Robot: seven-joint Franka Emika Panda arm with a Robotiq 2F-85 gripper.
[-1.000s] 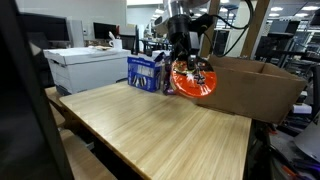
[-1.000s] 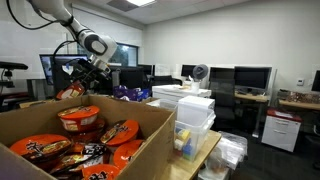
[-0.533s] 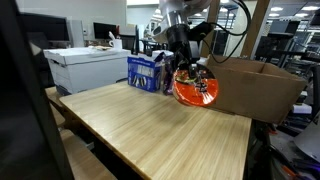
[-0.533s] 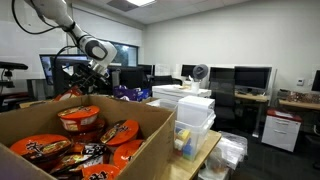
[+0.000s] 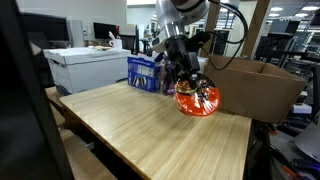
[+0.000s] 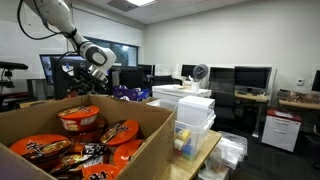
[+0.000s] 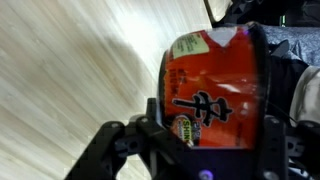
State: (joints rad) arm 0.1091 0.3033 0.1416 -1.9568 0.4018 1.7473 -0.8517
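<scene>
Tightly gripped in pincer (image 5: 191,88), tilted noodle bowl (image 5: 198,101)

Lit brightly and evenly from above the noodle cup (image 5: 197,100). Soft shadow just beneath it; in wrist view, washed-out, blurred wood (image 7: 70,70) left of it.

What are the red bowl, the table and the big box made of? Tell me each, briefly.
Noodle bowl: glossy printed film over what looks like foam or paper; highlights glint on the red lid.
Table: pale wood or wood-look laminate, smooth satin; grain streaks show.
Box: brown cardboard, matte, by its dull flat walls.
</scene>
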